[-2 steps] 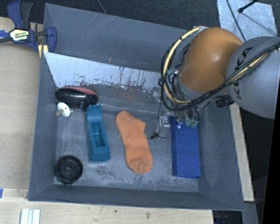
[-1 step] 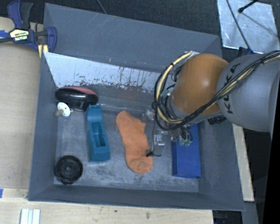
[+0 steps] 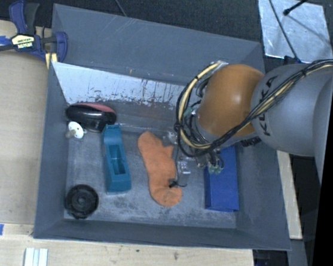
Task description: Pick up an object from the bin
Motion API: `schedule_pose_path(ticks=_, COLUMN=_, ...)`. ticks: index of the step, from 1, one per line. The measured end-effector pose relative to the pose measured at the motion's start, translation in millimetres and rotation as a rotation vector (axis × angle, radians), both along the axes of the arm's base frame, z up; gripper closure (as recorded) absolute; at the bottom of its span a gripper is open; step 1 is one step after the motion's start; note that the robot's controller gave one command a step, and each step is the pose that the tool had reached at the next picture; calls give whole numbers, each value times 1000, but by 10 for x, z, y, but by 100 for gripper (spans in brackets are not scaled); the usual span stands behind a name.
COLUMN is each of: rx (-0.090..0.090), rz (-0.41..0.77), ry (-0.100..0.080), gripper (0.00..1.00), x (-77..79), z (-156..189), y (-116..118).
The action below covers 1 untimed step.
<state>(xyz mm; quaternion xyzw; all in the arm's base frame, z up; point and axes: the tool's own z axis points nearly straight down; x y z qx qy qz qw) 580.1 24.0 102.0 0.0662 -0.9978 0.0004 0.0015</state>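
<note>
My gripper (image 3: 180, 174) hangs low in the middle of the bin, under the orange cover. It is right over the right edge of a flat orange, floppy piece (image 3: 157, 165) that lies lengthwise on the floor. A flat blue block (image 3: 223, 183) lies just to the gripper's right, along the right wall, partly under the arm.
A long blue tray-shaped piece (image 3: 115, 160) lies left of the orange piece. A black round disc (image 3: 81, 201) sits in the front left corner. At the back left are a black and red oval thing (image 3: 90, 116) and a small white bit (image 3: 75, 129).
</note>
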Motion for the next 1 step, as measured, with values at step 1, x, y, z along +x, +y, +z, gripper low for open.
schedule_pose_path(ticks=1, rx=2, rz=68, ry=-9, gripper=100, x=112, z=-303, y=43)
